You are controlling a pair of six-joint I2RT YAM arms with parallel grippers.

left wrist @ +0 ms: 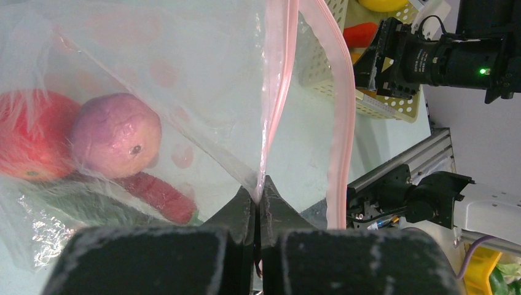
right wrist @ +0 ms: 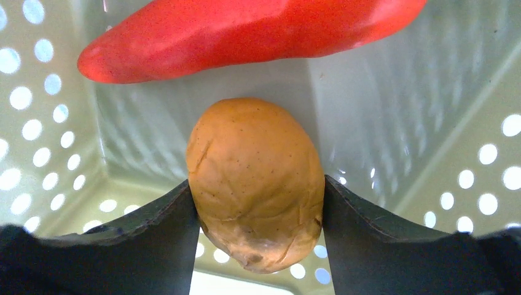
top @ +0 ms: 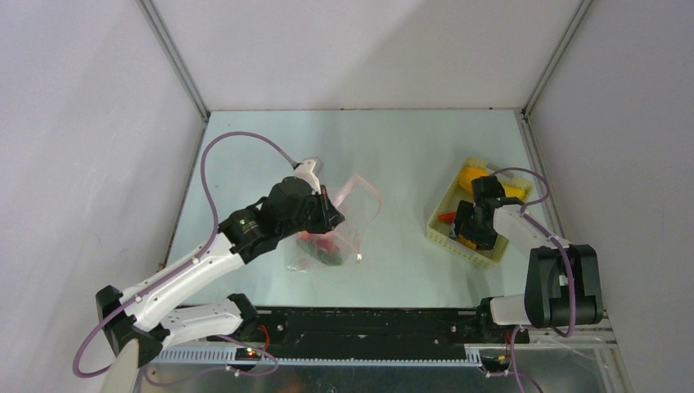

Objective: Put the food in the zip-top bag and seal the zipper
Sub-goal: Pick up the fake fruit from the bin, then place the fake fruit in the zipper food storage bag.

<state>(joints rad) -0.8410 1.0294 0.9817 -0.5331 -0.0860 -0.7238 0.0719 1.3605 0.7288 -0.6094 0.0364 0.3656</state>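
The clear zip-top bag with pink dots lies mid-table, its mouth held up. My left gripper is shut on one lip of the bag's pink zipper; the other lip hangs free, so the mouth gapes. Inside the bag lie a purple onion, a red pepper, a red chili and a green vegetable. My right gripper is inside the basket, shut on an orange-brown toy food. A red pepper lies just beyond it.
The pale-yellow perforated basket stands at the right and holds a yellow pepper and other pieces. The right arm's base stands at the near right. A black rail runs along the near edge.
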